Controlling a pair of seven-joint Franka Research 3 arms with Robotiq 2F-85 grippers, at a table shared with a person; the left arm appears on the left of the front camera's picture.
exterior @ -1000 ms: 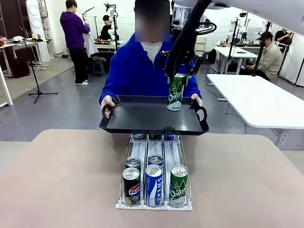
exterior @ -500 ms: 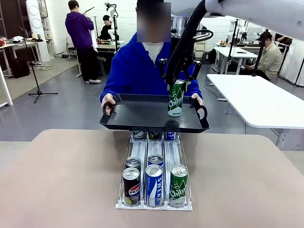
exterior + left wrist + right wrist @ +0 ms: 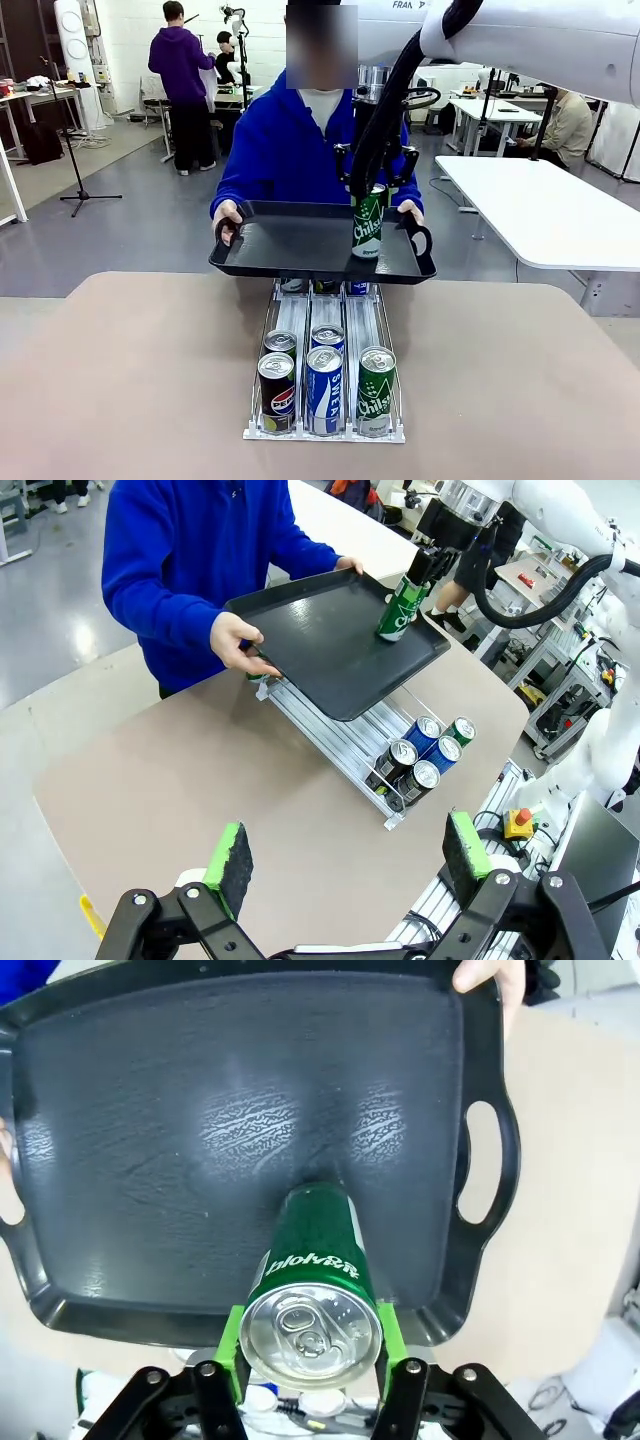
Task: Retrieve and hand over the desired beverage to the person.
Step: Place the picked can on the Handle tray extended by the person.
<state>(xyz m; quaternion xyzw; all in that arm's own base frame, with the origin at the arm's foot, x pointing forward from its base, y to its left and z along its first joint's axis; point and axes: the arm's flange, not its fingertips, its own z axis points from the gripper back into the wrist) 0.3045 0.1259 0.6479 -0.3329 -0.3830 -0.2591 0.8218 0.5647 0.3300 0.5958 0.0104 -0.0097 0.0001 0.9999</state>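
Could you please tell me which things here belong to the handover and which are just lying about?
In the job: green Chilsung can, right gripper holding it, black tray, person.
Lying about: can rack, Pepsi can, blue can, second green can, idle left gripper.

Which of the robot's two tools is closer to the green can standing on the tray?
Right. The right tool clasps the green can on the tray; the left tool hangs open far off across the table.
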